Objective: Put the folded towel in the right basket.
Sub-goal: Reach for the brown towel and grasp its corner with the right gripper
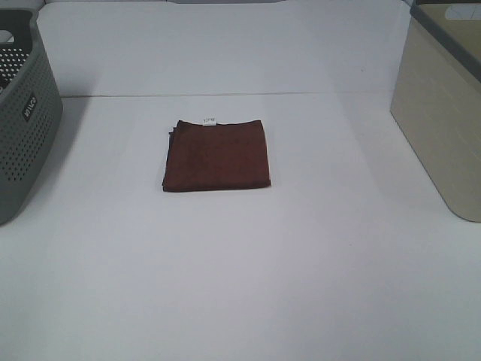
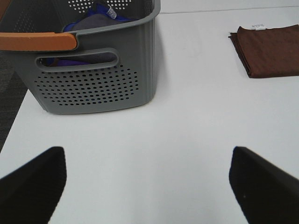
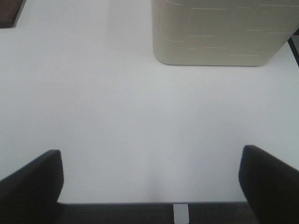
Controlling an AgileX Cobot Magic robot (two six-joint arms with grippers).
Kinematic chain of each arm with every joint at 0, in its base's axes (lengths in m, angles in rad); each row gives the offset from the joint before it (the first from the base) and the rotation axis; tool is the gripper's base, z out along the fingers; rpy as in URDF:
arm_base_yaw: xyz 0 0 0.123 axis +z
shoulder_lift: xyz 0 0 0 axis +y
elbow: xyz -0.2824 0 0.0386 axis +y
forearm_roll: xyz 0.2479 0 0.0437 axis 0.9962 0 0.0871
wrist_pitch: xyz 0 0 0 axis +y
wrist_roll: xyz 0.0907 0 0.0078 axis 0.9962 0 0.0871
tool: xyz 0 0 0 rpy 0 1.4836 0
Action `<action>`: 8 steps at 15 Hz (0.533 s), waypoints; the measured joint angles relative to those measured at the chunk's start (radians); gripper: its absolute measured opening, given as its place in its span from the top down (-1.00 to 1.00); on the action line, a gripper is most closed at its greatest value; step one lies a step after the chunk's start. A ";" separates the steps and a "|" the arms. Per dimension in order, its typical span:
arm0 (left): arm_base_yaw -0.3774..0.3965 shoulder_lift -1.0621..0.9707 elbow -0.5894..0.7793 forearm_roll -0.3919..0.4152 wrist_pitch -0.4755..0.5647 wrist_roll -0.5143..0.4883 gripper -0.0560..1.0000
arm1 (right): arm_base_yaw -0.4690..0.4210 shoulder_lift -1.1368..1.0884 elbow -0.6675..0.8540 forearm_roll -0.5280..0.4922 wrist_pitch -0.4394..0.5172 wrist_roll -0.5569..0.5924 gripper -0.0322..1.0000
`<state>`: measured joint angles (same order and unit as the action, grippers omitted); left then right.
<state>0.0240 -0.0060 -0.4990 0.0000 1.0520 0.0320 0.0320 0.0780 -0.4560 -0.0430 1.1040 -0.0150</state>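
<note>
A folded dark brown towel (image 1: pixel 217 154) with a small white tag lies flat in the middle of the white table. It also shows in the left wrist view (image 2: pixel 268 50), and a corner of it in the right wrist view (image 3: pixel 10 11). The right basket (image 1: pixel 443 105) is beige and stands at the table's right edge; it also shows in the right wrist view (image 3: pixel 219 30). Neither gripper shows in the exterior view. My left gripper (image 2: pixel 147 184) is open and empty, over the table near the grey basket. My right gripper (image 3: pixel 149 184) is open and empty, near the table's front edge.
A grey perforated basket (image 1: pixel 22 113) stands at the left edge; in the left wrist view (image 2: pixel 93 70) it holds purple and grey cloth and has an orange handle (image 2: pixel 37 41). The white table (image 1: pixel 240 286) has a seam line across the back.
</note>
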 joint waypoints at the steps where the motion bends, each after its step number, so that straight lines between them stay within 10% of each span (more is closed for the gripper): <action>1: 0.000 0.000 0.000 0.000 0.000 0.000 -0.77 | 0.000 0.000 0.000 0.000 0.000 0.000 -0.96; 8: 0.000 0.000 0.000 0.000 0.000 0.000 -0.77 | 0.000 0.000 0.000 0.000 0.000 0.000 -0.96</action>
<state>0.0240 -0.0060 -0.4990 0.0000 1.0520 0.0320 0.0320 0.0780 -0.4560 -0.0430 1.1040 -0.0150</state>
